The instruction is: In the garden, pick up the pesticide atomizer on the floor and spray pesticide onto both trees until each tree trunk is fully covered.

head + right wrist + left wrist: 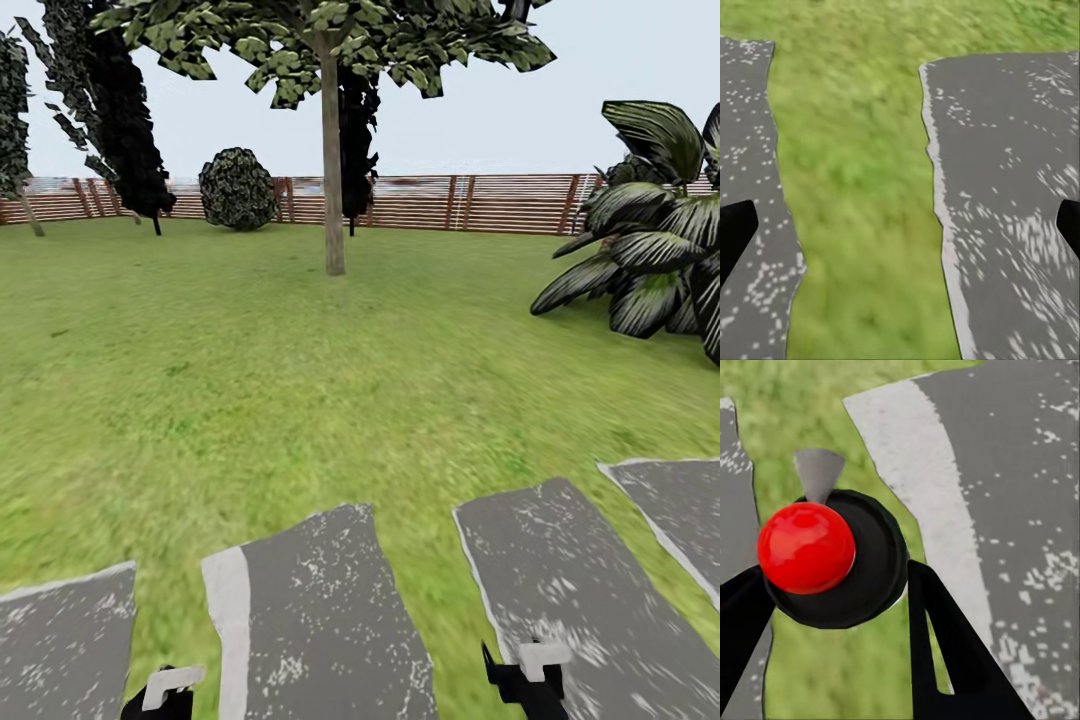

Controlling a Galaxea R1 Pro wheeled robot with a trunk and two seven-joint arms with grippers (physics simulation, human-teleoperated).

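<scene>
Atomizer (832,559) clamped between left tool (832,585) fingers (945,652), red top showing. Right tool (900,225) spread wide, holding nothing, over grey slabs (1012,202) and grass (855,180). Beyond both tools: lawn (250,370), then grey-tan trunk (333,170), with slat fence (480,203) behind.

1. The tree (331,150) loses its crown at the head view's top edge.
2. The palm (650,240) is cut by the right edge.
3. Both pincers, left (165,695) and right (528,675), are clipped at the bottom edge.
4. The grass floor (862,172) is blurred.
5. The pesticide atomizer (832,559) hides the left fingers' inner faces.
</scene>
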